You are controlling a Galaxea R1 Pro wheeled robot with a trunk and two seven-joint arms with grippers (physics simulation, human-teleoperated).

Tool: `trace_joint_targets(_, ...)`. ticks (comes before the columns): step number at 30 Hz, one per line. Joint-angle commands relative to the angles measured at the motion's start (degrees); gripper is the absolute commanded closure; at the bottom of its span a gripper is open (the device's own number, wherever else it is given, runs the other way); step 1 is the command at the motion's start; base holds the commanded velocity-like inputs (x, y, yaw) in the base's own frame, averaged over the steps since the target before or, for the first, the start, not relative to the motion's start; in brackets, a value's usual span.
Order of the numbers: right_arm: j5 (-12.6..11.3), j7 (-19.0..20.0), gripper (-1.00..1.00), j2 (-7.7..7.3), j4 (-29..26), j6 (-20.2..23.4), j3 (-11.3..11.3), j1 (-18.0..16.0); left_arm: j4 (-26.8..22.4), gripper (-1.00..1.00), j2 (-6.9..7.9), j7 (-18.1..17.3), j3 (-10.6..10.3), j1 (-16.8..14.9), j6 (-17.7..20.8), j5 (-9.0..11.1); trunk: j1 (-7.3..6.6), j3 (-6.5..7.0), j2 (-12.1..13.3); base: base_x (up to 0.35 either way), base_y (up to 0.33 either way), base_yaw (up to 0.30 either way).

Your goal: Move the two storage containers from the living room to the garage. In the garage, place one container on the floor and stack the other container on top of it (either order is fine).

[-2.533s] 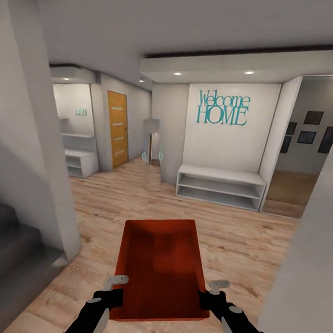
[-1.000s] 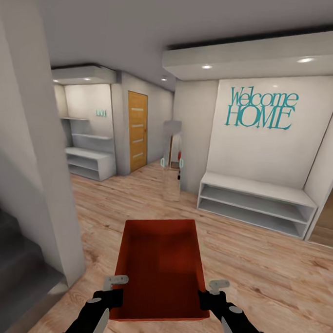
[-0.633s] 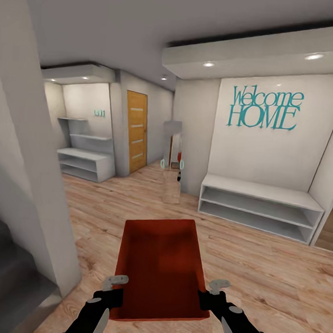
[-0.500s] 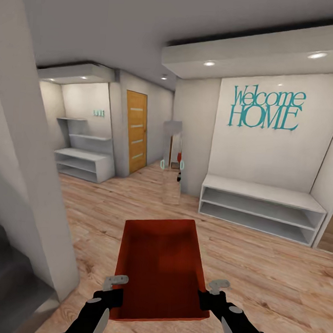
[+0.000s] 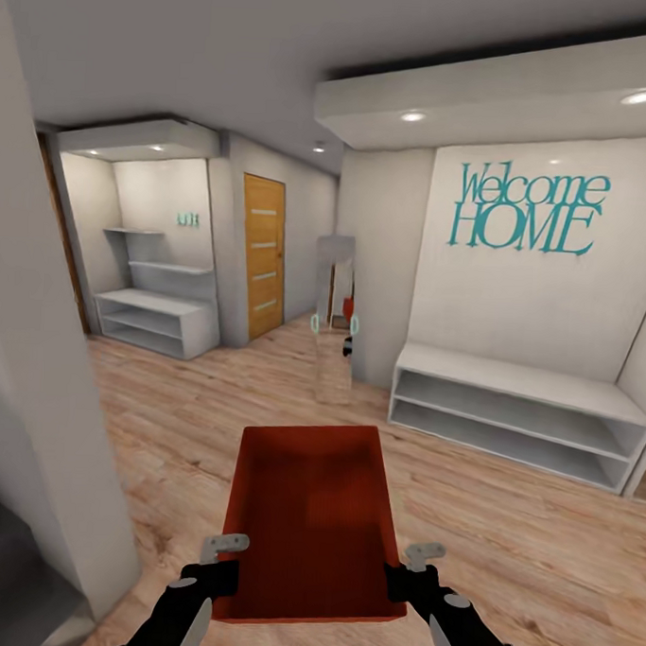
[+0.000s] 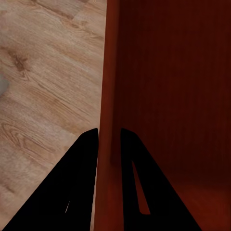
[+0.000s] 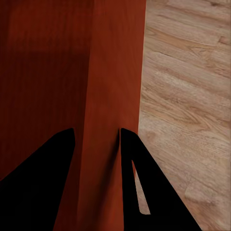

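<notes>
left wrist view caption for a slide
Left tool pinches the orange-red container's wall above light wood flooring.

1. Storage container (image 5: 311, 517): plain orange-red, darker inside.
2. Floor (image 5: 502, 522): light wood planks, brown grain.
3. Wall lettering (image 5: 528, 211): teal on white wall.
4. Door (image 5: 262, 255): orange wood, pale horizontal strips.
5. Shelf bench (image 5: 522, 414): white.
6. Gripper fingers (image 6: 84, 183): black.

container: orange-red storage container (image 5: 313, 517), open top, empty
pose: level, long side pointing away
where: carried above the wood plank floor, side walls clamped
</notes>
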Motion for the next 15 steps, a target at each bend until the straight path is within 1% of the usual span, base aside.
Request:
trace_joint_targets(1, -0.5, 2.7, 1.00, 0.30, 0.0, 0.2, -0.4, 0.0, -0.2, 1.00, -0.01, 0.7, 0.3, 0.0, 0.0, -1.7, 0.05, -0.02, 0.0, 0.325, 0.000, 0.094)
trace_joint_targets(4, -0.5, 2.7, 1.00, 0.30, 0.0, 0.2, -0.4, 0.0, -0.2, 1.00, 0.02, 0.7, 0.3, 0.0, 0.0, -1.7, 0.05, -0.02, 0.0, 0.325, 0.000, 0.172)
trace_joint_targets(11, -0.5, 2.7, 1.00, 0.30, 0.0, 0.2, -0.4, 0.0, -0.2, 1.00, -0.03, 0.7, 0.3, 0.0, 0.0, -1.7, 0.05, -0.02, 0.0, 0.325, 0.000, 0.241)
trace_joint_targets(15, -0.5, 2.7, 1.00, 0.30, 0.0, 0.2, -0.4, 0.0, -0.2, 1.00, -0.04, 0.7, 0.3, 0.0, 0.0, -1.7, 0.05, -0.02, 0.0, 0.325, 0.000, 0.094)
